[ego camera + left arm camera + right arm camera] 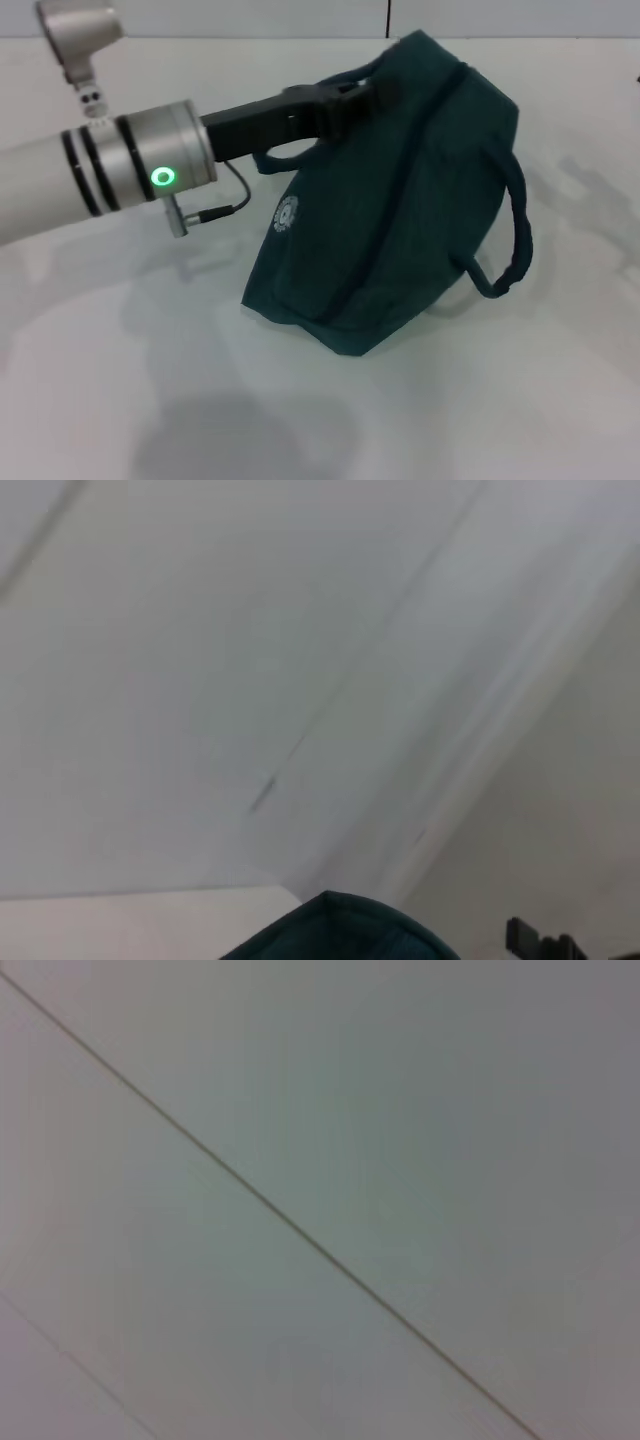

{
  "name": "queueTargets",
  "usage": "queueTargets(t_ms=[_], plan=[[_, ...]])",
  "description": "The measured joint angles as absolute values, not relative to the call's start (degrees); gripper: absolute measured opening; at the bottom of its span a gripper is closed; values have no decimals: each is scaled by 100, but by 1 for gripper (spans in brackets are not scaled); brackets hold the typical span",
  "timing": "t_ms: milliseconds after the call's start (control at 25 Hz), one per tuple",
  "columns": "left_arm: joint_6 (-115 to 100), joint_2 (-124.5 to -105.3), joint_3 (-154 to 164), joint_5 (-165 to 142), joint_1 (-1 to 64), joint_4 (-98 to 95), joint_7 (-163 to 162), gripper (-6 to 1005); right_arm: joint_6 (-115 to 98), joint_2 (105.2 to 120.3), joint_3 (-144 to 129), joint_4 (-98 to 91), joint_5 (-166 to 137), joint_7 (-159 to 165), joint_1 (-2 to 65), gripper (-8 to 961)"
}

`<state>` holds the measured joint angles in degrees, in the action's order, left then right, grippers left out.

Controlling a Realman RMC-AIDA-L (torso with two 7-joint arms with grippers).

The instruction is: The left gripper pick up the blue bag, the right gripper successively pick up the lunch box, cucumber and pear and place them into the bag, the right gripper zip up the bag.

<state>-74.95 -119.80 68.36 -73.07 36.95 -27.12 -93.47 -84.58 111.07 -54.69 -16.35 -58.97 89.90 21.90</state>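
While head view shows the left tool (350, 100) clamped on the blue bag (400, 230), wrist views show little

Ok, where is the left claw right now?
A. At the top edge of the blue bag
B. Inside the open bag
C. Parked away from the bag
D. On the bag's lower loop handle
A: in the head view the left claw sits at the upper edge of the blue bag, by its upper handle.

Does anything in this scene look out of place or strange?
The blue bag rests tilted, its upper edge at the left gripper, its lower corner on the white table. No lunch box, cucumber or pear is visible.
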Motion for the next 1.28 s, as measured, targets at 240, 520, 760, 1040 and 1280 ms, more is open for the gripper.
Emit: queueTargets(t_ms=[240, 520, 760, 1040, 1280], plan=[[-7214, -11985, 7019, -7287, 3877, -2580, -9372, 55, -8470, 11119, -5447, -1635, -5944, 8978, 2185, 869], [-7092, -11976, 6967, -7142, 3763, -2603, -9374, 101, -8580, 11114, -5460, -1635, -5953, 8937, 2157, 869], [-7145, -11966, 6877, -6879, 3560, -2777, -9355, 318, -8796, 11105, -5485, -1637, -6080, 8846, 2213, 870], [-7290, -11943, 6831, -6844, 3192, -3498, -9163, 614, -9169, 11099, -5484, -1773, -6198, 8571, 2211, 871], [-7795, -11888, 6682, -6882, 3079, -3933, -8966, 740, -9764, 11028, -5479, -1901, -6291, 8037, 2196, 871]])
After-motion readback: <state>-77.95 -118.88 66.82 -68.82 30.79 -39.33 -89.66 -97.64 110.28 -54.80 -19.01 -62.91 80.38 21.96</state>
